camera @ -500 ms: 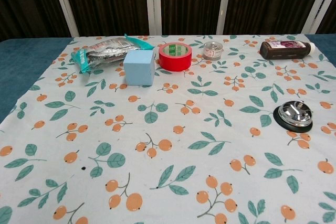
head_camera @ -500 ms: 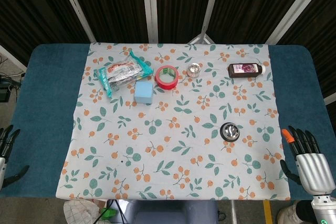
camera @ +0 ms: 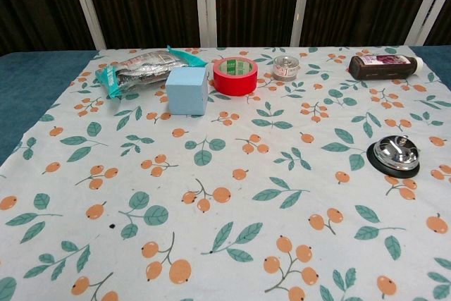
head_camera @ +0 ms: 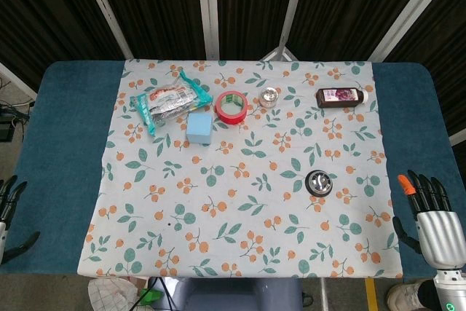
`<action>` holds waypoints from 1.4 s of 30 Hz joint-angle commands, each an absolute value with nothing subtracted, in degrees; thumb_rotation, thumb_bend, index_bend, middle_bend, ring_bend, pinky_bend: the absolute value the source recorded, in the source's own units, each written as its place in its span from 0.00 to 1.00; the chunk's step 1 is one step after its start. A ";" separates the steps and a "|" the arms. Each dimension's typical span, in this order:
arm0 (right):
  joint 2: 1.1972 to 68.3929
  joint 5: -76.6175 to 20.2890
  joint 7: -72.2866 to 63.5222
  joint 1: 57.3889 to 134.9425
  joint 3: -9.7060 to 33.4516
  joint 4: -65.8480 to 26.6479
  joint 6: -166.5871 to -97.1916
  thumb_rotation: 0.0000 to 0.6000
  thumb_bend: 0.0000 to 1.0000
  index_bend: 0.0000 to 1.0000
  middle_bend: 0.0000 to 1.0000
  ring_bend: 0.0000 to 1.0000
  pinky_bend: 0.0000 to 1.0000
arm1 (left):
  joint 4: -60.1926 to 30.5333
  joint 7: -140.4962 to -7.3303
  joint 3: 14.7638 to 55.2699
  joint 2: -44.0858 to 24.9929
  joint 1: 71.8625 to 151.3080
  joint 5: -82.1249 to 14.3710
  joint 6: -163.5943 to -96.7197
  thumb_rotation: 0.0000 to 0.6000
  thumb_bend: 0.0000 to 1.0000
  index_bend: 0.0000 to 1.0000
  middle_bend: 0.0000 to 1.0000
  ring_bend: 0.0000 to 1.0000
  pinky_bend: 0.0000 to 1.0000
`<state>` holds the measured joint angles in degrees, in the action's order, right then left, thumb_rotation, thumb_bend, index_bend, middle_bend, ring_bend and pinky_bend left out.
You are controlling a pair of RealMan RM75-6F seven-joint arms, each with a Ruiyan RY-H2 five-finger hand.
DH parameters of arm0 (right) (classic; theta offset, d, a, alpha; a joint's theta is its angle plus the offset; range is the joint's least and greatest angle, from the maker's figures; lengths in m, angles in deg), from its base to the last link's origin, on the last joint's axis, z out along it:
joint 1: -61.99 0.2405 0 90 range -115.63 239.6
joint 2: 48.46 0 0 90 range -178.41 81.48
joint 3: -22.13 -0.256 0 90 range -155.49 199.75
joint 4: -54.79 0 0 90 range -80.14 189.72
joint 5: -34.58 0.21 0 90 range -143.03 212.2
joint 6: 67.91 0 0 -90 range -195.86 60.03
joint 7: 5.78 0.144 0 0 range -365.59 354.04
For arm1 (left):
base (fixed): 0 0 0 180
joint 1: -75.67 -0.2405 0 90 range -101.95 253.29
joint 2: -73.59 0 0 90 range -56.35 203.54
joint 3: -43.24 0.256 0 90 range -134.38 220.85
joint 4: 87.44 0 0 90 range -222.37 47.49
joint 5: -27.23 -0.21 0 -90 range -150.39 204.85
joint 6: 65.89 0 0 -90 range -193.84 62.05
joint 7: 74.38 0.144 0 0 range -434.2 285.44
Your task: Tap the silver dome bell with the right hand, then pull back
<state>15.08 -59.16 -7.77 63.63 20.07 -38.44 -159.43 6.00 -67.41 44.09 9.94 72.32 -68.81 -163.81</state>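
The silver dome bell [head_camera: 318, 182] on its black base stands on the floral cloth, right of centre; in the chest view the bell [camera: 394, 154] is near the right edge. My right hand [head_camera: 431, 216] hovers at the table's near right corner, well right of the bell, fingers spread and holding nothing. My left hand [head_camera: 9, 209] shows at the far left edge, off the cloth, fingers apart and empty. Neither hand appears in the chest view.
At the back of the cloth lie a foil snack packet [head_camera: 166, 101], a light blue cube [head_camera: 199, 127], a red tape roll [head_camera: 231, 107], a small jar [head_camera: 270, 97] and a dark bottle [head_camera: 340, 97] on its side. Blue table surface [head_camera: 65, 129] borders the cloth.
My right hand has barely moved. The left hand has stayed in place. The objects have not moved.
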 commanded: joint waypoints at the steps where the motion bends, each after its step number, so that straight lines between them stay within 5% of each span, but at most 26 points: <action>1: 15.09 -59.04 -7.67 63.86 20.16 -38.36 -158.84 1.00 0.43 0.00 0.00 0.00 0.00 | 6.02 -67.31 43.98 9.88 72.45 -68.49 -163.40 1.00 0.27 0.07 0.00 0.00 0.09; 4: 15.05 -59.47 -7.29 64.19 20.47 -38.24 -158.19 1.00 0.46 0.00 0.00 0.00 0.00 | 6.34 -67.32 43.81 9.93 72.71 -67.96 -162.72 1.00 0.27 0.07 0.00 0.00 0.09; 11: 17.91 -62.83 -6.17 65.36 20.79 -37.45 -158.65 1.00 0.86 0.00 0.00 0.00 0.00 | 6.74 -66.75 44.06 9.90 72.97 -67.81 -161.64 1.00 0.27 0.07 0.00 0.00 0.09; 15: 20.57 -63.34 -7.55 67.14 20.32 -36.34 -156.65 1.00 0.99 0.00 0.00 0.00 0.00 | 6.81 -66.41 43.83 9.82 73.16 -67.45 -161.28 1.00 0.27 0.07 0.00 0.00 0.09; 30: 27.72 -54.06 -11.99 79.92 15.46 -32.53 -136.15 1.00 1.00 0.00 0.00 0.00 0.00 | 7.30 -66.28 43.59 9.97 73.62 -66.66 -160.19 1.00 0.27 0.07 0.00 0.00 0.09; 42: 37.26 -49.39 -4.95 85.79 14.08 -19.15 -129.32 1.00 1.00 0.00 0.00 0.00 0.00 | 7.36 -65.52 43.39 9.65 73.74 -66.00 -159.75 1.00 0.27 0.08 0.00 0.00 0.09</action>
<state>35.02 -50.31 -6.75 84.51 14.51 -21.99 -130.48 7.33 -65.64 43.36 9.71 73.72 -66.05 -159.83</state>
